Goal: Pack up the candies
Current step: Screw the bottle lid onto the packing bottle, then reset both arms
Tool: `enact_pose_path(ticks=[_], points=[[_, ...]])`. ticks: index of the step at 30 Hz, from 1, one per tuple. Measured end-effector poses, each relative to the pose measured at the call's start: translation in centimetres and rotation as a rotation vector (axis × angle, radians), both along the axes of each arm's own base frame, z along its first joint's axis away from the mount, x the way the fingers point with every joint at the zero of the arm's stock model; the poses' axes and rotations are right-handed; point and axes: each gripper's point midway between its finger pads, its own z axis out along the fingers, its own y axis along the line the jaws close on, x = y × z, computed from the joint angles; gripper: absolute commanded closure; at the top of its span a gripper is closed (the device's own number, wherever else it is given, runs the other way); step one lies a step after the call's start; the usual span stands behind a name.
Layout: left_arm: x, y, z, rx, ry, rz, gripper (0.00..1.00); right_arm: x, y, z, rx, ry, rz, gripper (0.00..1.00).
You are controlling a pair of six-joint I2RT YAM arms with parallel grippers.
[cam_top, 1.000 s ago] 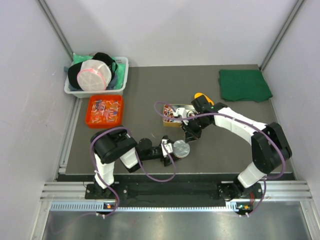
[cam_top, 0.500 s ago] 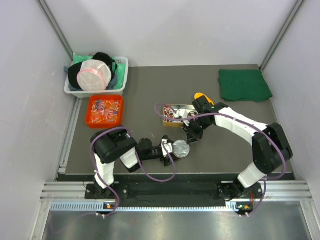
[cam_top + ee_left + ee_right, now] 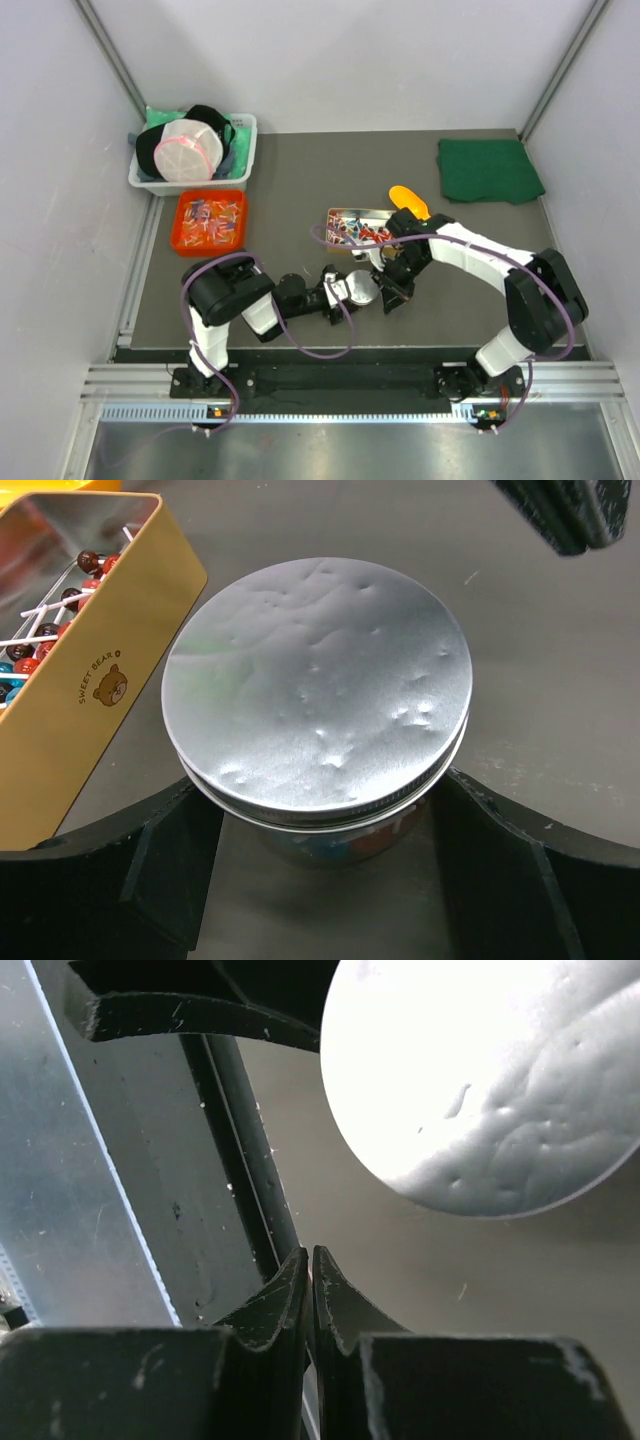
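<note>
Left gripper (image 3: 325,825) is closed around a round jar (image 3: 360,288). One finger (image 3: 175,865) is on each side, against the body just under the dented silver lid (image 3: 318,690), as far as the wrist view shows. The jar stands upright on the table (image 3: 300,180), near the middle of the near edge.

Right gripper (image 3: 310,1260) is just to the right of the jar. Its jaws are pressed together with nothing between them. From its own camera the lid fills the upper right, apart from the fingertips.

Just beyond the jar lies a gold tin (image 3: 95,690), lidless (a little bear and "SWEET BEAR" are printed on its wall), close beside the jar but not clearly touching it. Candies (image 3: 350,228) lie inside it in red, blue and dark colours, some on thin white sticks. More wrapped ones fill an orange tray (image 3: 206,250) toward the left edge.

An orange scoop (image 3: 408,197) lies just past the tin's right end, partly hidden by the right arm. A white basket (image 3: 245,150) sits in the far left corner, just behind the tray, holding a dark cap and a pale, pink-rimmed round thing. A folded green cloth (image 3: 488,170) lies in the far right corner.
</note>
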Motion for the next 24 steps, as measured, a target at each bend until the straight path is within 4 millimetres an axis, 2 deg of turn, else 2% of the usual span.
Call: enact_pose_path(ticks=[5,11,17,20,21,23,24], points=[[0.1,0.0,0.0,0.001,-0.003,0.003,0.22,0.9,-0.8,1.5,0.028,-0.047,-0.045,0.94],[0.2,-0.1,0.1,-0.001,-0.007,0.003,0.06,3.0,-2.5,3.9,0.075,-0.137,-0.146,0.89],[0.6,-0.6,0.3,-0.001,-0.016,-0.005,0.01,4.4,-2.6,6.0,0.121,-0.223,-0.179,0.82],[0.8,-0.8,0.3,0.003,-0.019,-0.005,0.01,4.7,-2.6,6.4,0.134,-0.242,-0.189,0.69],[0.9,-0.8,0.4,0.003,-0.02,0.0,0.01,4.9,-2.6,6.5,0.137,-0.248,-0.195,0.58],[1.1,-0.7,0.4,0.005,-0.023,0.012,0.01,5.3,-2.9,6.7,0.141,-0.26,-0.214,0.47],[1.3,-0.6,0.4,0.006,-0.026,0.021,0.01,5.6,-3.0,6.8,0.143,-0.265,-0.226,0.34]])
